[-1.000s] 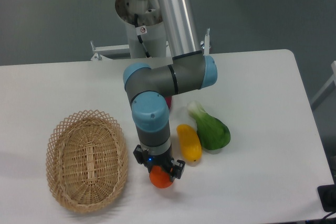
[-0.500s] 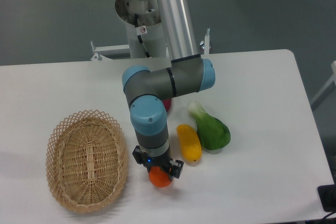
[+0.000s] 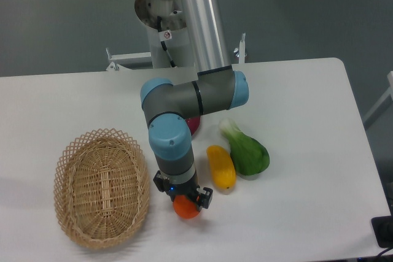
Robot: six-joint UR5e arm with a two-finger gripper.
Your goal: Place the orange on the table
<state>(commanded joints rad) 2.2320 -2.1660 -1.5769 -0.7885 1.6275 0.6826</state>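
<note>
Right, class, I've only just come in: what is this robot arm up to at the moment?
The arm is reaching straight down, and its gripper is closed around the orange, just to the right of the wicker basket. The orange sits low over the white table; whether it touches the surface cannot be told. The basket has nothing in it. A yellow fruit and a green leafy vegetable lie side by side on the table to the right of the gripper.

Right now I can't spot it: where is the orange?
In the claw, low in the camera view, between the wicker basket and the yellow fruit.
</note>
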